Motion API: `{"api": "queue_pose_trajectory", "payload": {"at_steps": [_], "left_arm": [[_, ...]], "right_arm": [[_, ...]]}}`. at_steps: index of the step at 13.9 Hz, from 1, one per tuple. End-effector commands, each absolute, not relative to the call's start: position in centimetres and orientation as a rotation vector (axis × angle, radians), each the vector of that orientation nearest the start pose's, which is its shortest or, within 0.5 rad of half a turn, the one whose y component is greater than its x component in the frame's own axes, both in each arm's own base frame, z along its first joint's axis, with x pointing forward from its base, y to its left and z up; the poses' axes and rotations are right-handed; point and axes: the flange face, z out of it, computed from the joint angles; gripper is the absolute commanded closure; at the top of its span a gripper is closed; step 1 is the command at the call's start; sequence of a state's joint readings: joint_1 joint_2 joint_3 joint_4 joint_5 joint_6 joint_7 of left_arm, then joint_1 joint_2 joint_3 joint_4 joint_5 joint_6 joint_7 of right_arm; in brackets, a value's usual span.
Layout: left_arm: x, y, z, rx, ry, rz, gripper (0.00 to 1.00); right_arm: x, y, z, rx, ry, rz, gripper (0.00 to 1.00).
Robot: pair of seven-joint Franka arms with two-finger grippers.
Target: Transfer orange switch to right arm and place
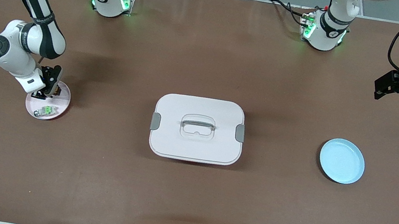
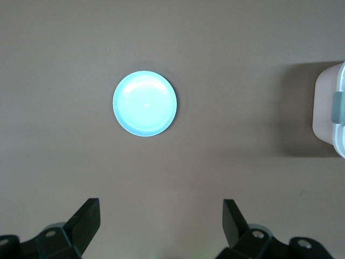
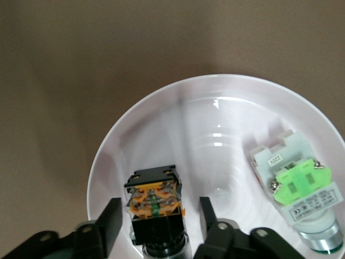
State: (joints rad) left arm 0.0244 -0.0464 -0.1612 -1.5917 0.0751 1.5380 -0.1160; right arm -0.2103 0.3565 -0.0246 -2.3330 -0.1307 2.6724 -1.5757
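Note:
The orange switch (image 3: pixel 154 200), a black block with an orange middle, lies in the pale pink plate (image 1: pixel 63 99) toward the right arm's end of the table; in the right wrist view the plate (image 3: pixel 215 108) looks white. My right gripper (image 1: pixel 46 92) is down in the plate. Its open fingers stand on either side of the switch with a gap on each side, as the right wrist view (image 3: pixel 159 210) shows. My left gripper (image 1: pixel 378 92) is open and empty, up over the bare table at the left arm's end (image 2: pixel 161 208).
A pale clear part with a green middle (image 1: pixel 46 110) lies in the same plate, beside the switch (image 3: pixel 299 189). A white lidded box (image 1: pixel 197 128) stands mid-table. A light blue plate (image 1: pixel 342 161) sits toward the left arm's end (image 2: pixel 145 103).

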Motion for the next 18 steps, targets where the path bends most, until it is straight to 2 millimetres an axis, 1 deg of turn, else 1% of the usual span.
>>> {"api": "queue_pose_trajectory", "payload": {"at_steps": [1,3,4,5,10,12,14,16,17,18], "left_arm": [[53.2,-6.8,63.7,-3.077,0.045,-0.013,0.0],[53.3,-6.8,63.6,-3.077,0.045,-0.011,0.0],[53.4,-6.8,63.6,-3.078,0.045,-0.011,0.0],[53.5,-6.8,63.4,-3.078,0.046,-0.013,0.0],[53.7,-6.8,63.2,-3.079,0.048,-0.011,0.0],[53.6,-6.8,63.3,-3.078,0.048,-0.011,0.0],[53.5,-6.7,63.5,-3.078,0.048,-0.015,0.0],[53.5,-6.6,63.3,-3.078,0.046,-0.006,0.0],[53.6,-6.6,63.3,-3.077,0.046,-0.006,0.0],[53.7,-6.6,63.3,-3.077,0.046,-0.008,0.0]], "right_arm": [[50.6,-12.3,19.1,-2.363,-2.141,0.085,0.0],[51.5,-12.5,20.2,-2.38,-2.151,0.067,0.0],[52.0,-12.7,21.1,-2.393,-2.153,0.058,0.0],[52.6,-13.0,22.3,-2.403,-2.151,0.056,0.0],[56.6,-14.7,30.2,-2.415,-2.073,0.16,0.0],[57.3,-14.3,33.2,-2.429,-2.004,0.17,0.0],[58.2,-14.5,36.0,-2.53,-1.923,0.133,0.0],[58.4,-13.3,39.8,-2.644,-1.768,0.139,0.0],[58.9,-12.3,41.3,-2.695,-1.724,0.115,0.0],[59.1,-11.5,42.8,-2.757,-1.639,0.104,0.0]]}}
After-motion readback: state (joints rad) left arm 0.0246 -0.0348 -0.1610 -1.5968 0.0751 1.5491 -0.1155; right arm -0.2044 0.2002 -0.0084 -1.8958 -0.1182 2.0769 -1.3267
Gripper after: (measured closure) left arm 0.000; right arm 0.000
